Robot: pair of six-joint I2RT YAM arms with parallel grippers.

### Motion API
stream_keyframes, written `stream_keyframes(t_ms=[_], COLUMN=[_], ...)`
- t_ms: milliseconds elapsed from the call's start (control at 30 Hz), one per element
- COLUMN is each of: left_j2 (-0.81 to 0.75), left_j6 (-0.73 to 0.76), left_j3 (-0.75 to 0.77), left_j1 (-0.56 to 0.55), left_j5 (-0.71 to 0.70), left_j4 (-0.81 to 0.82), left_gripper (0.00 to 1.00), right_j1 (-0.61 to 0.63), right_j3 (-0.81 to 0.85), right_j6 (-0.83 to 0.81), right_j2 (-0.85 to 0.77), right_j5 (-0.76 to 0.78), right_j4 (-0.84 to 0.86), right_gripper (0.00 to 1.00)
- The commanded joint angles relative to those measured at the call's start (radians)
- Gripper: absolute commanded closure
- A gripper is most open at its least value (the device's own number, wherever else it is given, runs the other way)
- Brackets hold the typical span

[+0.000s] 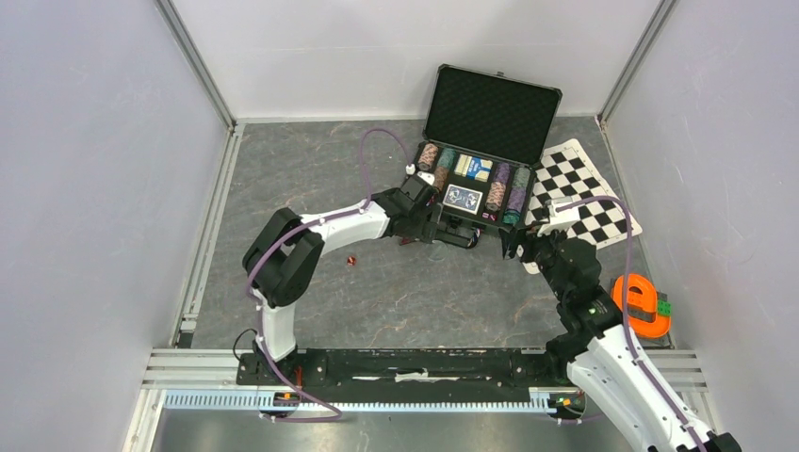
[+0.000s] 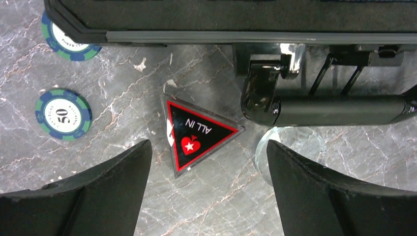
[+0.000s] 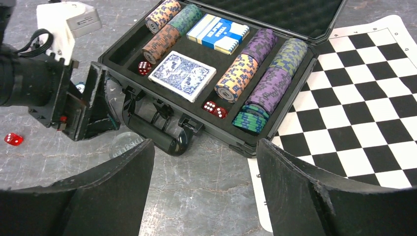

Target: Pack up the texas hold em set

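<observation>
Open case (image 1: 492, 105) lay on table (image 1: 396, 292) by checkered mat (image 3: 364, 113) | left pincer (image 2: 208, 152) gaped empty over red marker (image 2: 199, 132), case handle (image 2: 334, 109) just beyond; two chips (image 2: 63, 114) alongside | right pincer (image 3: 205, 147) gaped empty near case front

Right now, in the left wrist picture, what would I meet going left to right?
First the blue-and-green striped poker chip marked 50, then the black triangular ALL IN marker with a red edge, then the shiny black case handle.
</observation>
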Motion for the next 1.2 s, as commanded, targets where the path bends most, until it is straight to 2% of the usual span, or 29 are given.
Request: stream_keyframes(t_ms=[0,233,367,433,567,667,867,967,1067,1167], left_j2=[0.042,0.094,0.105,0.117,0.114,0.065,-0.059,-0.103,-0.097,-0.043], left_j6=[-0.027,-0.041,-0.041,-0.035,-0.025,-0.009,0.056,0.069,0.086,0.098], left_j3=[0.063,0.085,0.083,0.089,0.096,0.090,0.159,0.193,0.243,0.355], left_j1=[-0.007,-0.010,-0.009,-0.009,-0.009,-0.009,-0.007,-0.007,-0.003,0.000], left_j5=[-0.033,-0.067,-0.075,-0.072,-0.073,-0.061,0.006,0.012,0.017,0.042], left_j4=[0.003,-0.024,-0.036,-0.044,-0.061,-0.082,-0.244,-0.272,-0.255,-0.260], left_gripper=[0.09,0.13,0.19,0.23,0.41,0.45,0.45,0.43,0.42,0.43], right_j1=[0.000,0.000,-0.001,-0.001,-0.001,-0.001,-0.001,-0.001,0.000,-0.002], right_j3=[0.006,-0.003,-0.010,-0.011,-0.014,-0.016,-0.015,-0.015,-0.013,-0.006], right_j6=[-0.001,0.001,0.004,0.005,0.009,0.011,0.010,0.010,0.009,0.010], right_j2=[0.017,0.008,0.008,0.007,0.007,0.011,0.008,0.006,0.005,0.002], right_j5=[-0.026,-0.029,-0.029,-0.029,-0.029,-0.033,-0.036,-0.035,-0.032,-0.021], right_j4=[0.039,0.039,0.039,0.039,0.039,0.039,0.039,0.039,0.039,0.039], right_gripper=[0.19,0.19,0.19,0.19,0.19,0.19,0.20,0.20,0.19,0.20])
